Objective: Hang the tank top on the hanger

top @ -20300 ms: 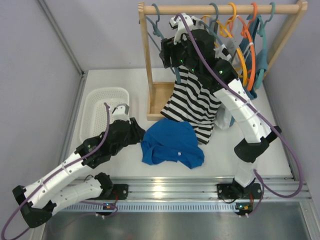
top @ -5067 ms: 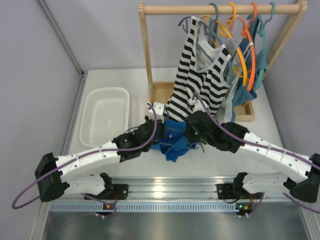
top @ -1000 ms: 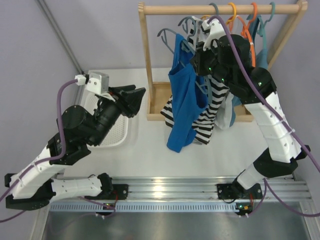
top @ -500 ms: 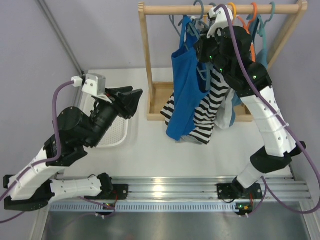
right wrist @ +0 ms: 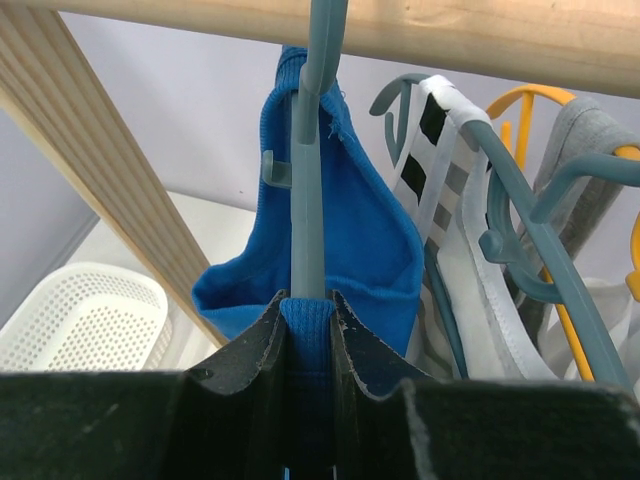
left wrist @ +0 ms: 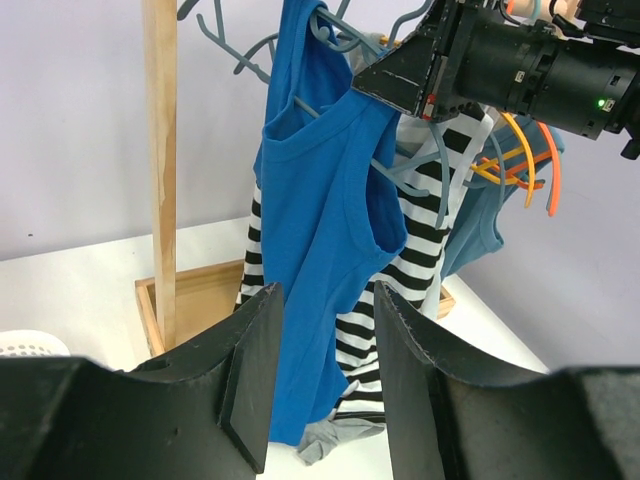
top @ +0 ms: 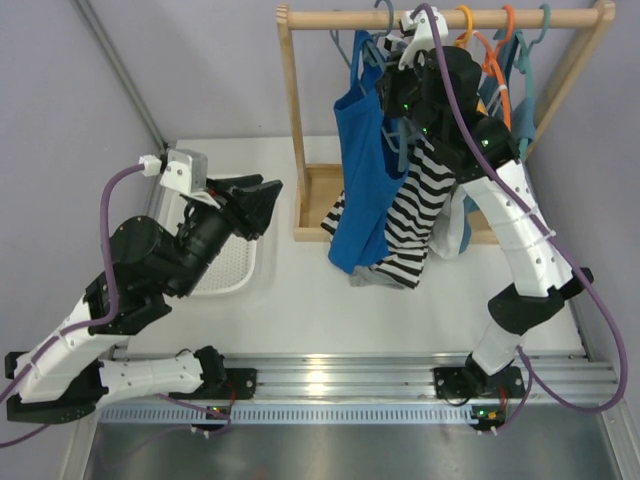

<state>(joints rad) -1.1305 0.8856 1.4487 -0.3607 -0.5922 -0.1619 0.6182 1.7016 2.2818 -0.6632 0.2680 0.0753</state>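
The royal-blue tank top point(top: 360, 165) hangs on the slate-blue hanger point(top: 372, 45), whose hook is up at the wooden rail point(top: 440, 18). My right gripper point(top: 398, 95) is shut on the hanger's arm and the blue strap over it; in the right wrist view the hanger point(right wrist: 308, 170) runs up from my right gripper point(right wrist: 308, 312) to the rail, with the blue fabric point(right wrist: 350, 240) behind. My left gripper point(top: 262, 200) is open and empty above the basket, well left of the rack. In the left wrist view the tank top point(left wrist: 325, 230) shows beyond the open left gripper point(left wrist: 328, 385).
The black-and-white striped top point(top: 405, 225) hangs just right of and behind the tank top. Orange point(top: 503, 90) and yellow point(top: 470, 60) hangers and a teal top point(top: 522, 95) fill the rail's right end. A white basket point(top: 228, 268) lies at the left. The rack's wooden post point(top: 292, 110) stands between.
My right gripper has lifted the hanger with the tank top up and a little left, bringing its hook to the rail. The left arm has risen well up.
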